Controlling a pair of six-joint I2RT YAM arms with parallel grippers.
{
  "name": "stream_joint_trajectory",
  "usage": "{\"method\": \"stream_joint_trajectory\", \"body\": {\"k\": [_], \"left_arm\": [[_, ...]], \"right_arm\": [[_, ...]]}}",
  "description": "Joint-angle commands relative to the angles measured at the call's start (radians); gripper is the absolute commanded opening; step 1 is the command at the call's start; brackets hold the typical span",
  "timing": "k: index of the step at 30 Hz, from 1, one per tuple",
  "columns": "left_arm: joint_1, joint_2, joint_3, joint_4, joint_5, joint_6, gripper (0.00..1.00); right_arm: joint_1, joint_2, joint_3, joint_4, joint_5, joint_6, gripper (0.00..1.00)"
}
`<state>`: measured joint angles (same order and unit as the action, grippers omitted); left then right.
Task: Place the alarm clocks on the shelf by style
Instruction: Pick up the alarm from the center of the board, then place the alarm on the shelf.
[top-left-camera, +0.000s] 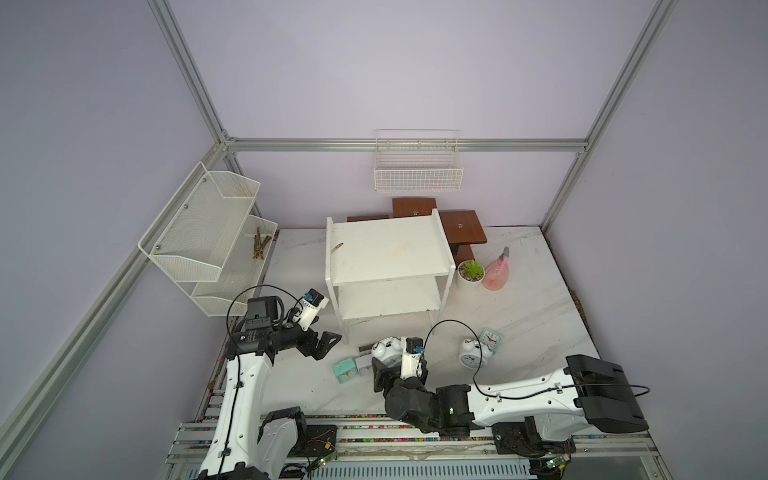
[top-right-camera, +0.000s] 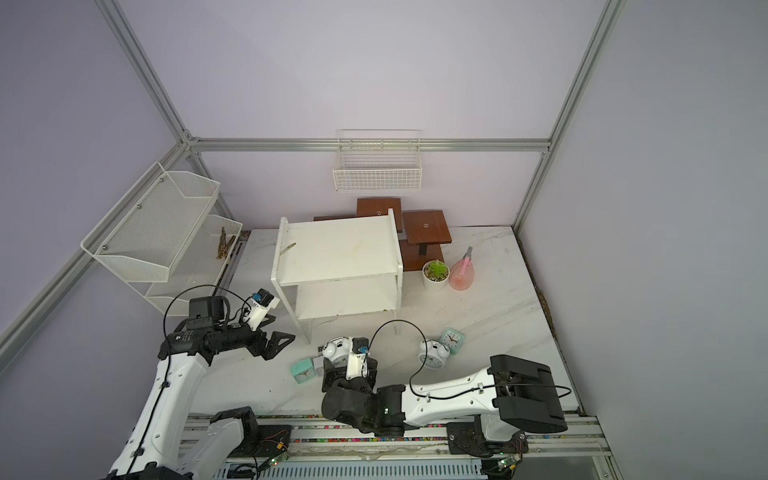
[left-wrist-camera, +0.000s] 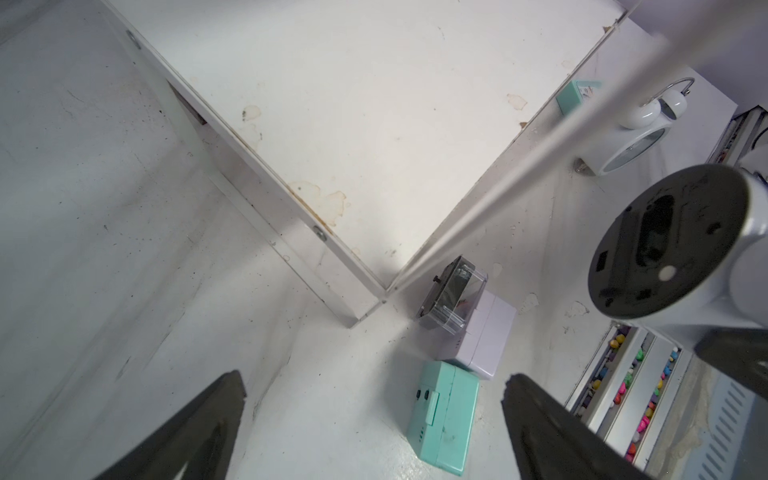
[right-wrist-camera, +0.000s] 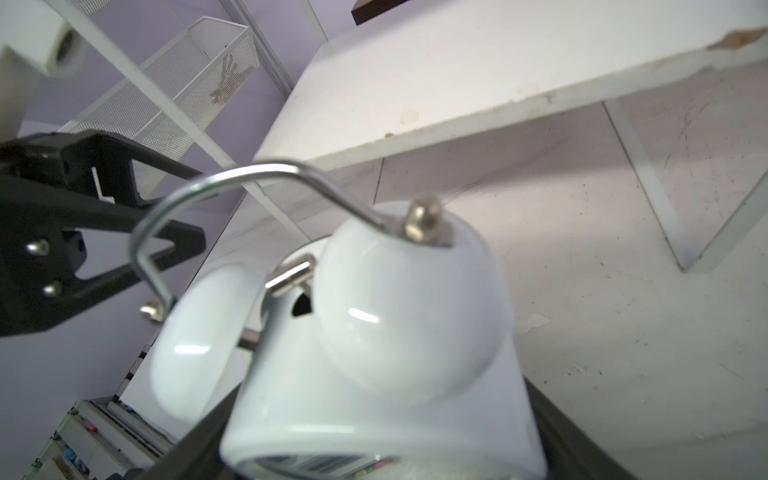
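My right gripper (top-left-camera: 387, 365) is shut on a round white twin-bell alarm clock (top-left-camera: 384, 350), in front of the shelf's open front. In the right wrist view that clock (right-wrist-camera: 374, 332) fills the space between the jaws. The white two-tier shelf (top-left-camera: 386, 249) holds no clocks. My left gripper (top-left-camera: 325, 334) stands open beside the shelf's left side, with nothing between its fingers (left-wrist-camera: 232, 386). Below it lie a mint square clock (left-wrist-camera: 446, 415), a white square clock (left-wrist-camera: 486, 332) and a dark-framed clock (left-wrist-camera: 453, 295). Further right stand another twin-bell clock (top-left-camera: 471, 353) and a mint clock (top-left-camera: 490, 338).
A white mesh rack (top-left-camera: 208, 232) hangs on the left wall and a wire basket (top-left-camera: 417, 174) on the back wall. Brown wooden stands (top-left-camera: 461, 226), a potted plant (top-left-camera: 471, 274) and a pink spray bottle (top-left-camera: 496, 272) sit right of the shelf. A small stick (top-left-camera: 336, 247) lies on its top board.
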<state>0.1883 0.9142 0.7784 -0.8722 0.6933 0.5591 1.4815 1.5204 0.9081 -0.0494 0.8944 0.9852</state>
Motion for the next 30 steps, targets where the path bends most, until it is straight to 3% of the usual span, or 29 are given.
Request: {"method": "stream_joint_trajectory", "body": {"k": [1, 6, 12, 20, 30], "left_arm": [[0.004, -0.005, -0.006, 0.036, 0.004, -0.014, 1.00], [0.005, -0.008, -0.016, 0.039, 0.005, -0.013, 1.00], [0.005, -0.006, -0.025, 0.044, 0.006, -0.011, 1.00], [0.004, -0.001, -0.033, 0.047, 0.008, -0.006, 1.00], [0.005, -0.004, -0.045, 0.056, 0.007, -0.007, 1.00]], "right_arm": [[-0.040, -0.008, 0.111, -0.189, -0.043, -0.014, 0.68], [-0.114, 0.089, 0.302, -0.306, -0.167, 0.005, 0.59], [-0.120, 0.250, 0.556, -0.532, -0.067, 0.089, 0.57], [-0.119, 0.273, 0.607, -0.502, 0.033, 0.076, 0.55], [-0.130, 0.273, 0.606, -0.318, 0.069, -0.062, 0.54]]}}
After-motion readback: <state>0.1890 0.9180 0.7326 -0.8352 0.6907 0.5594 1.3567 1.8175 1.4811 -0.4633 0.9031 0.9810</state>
